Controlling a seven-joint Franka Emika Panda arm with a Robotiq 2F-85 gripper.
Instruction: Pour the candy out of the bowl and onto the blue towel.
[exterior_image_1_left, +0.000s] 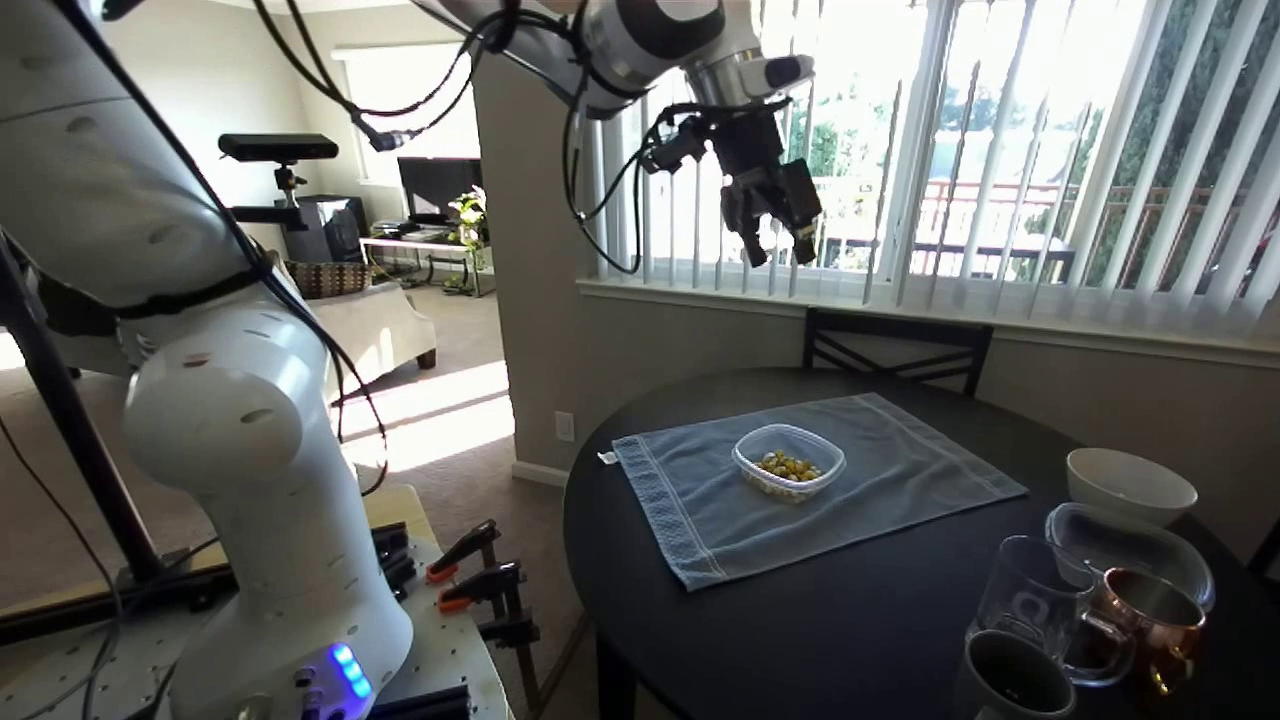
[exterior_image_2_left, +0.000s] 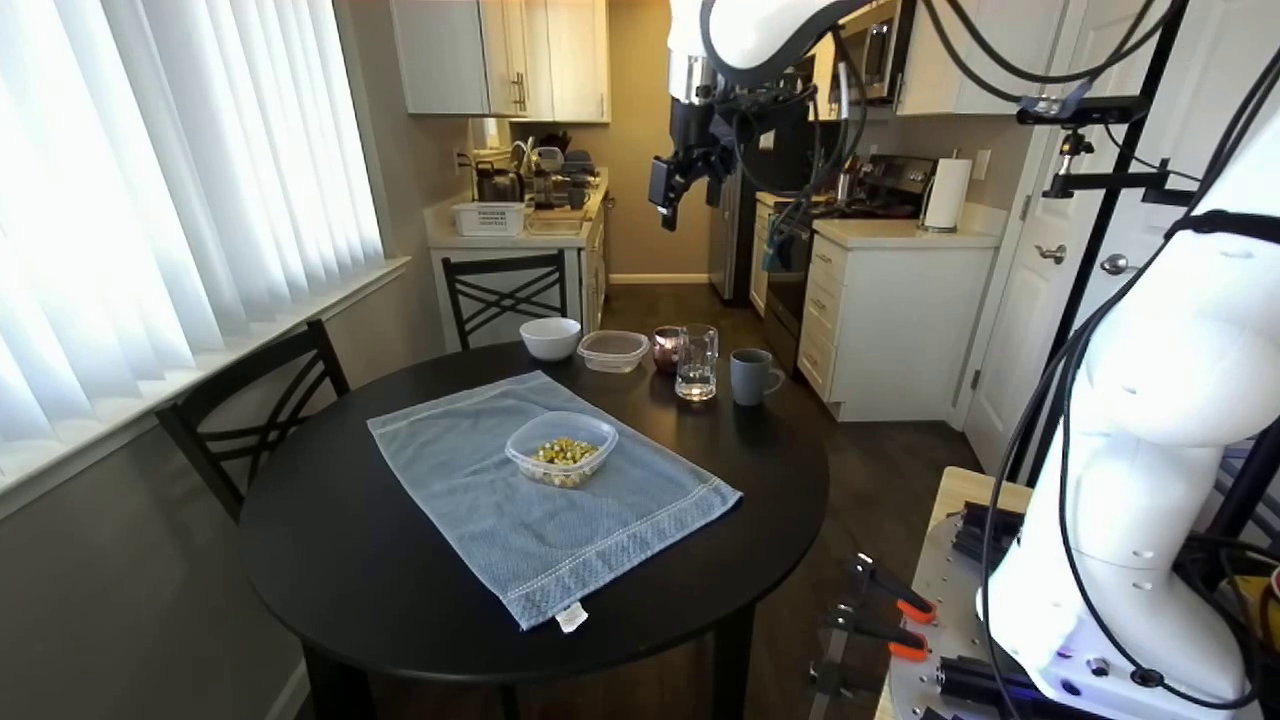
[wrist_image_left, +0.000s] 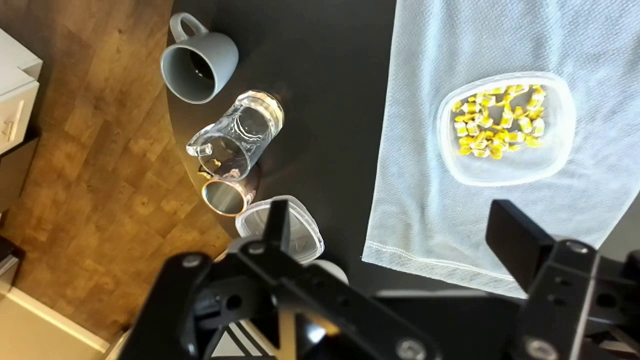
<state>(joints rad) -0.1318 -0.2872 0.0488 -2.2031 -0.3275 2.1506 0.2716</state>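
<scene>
Tag (exterior_image_2_left: 571, 617) on towel (exterior_image_2_left: 553, 520), both ext. views only

Blue towel (wrist_image_left: 440, 207) cut off by wrist view's top edge, white bowl (wrist_image_left: 331, 270) mostly hidden behind gripper (wrist_image_left: 392, 220)

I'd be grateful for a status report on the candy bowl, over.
Gripper open, holding nothing. Bowl upright on towel, candy inside. Mugs off towel, probably not in the way.
</scene>
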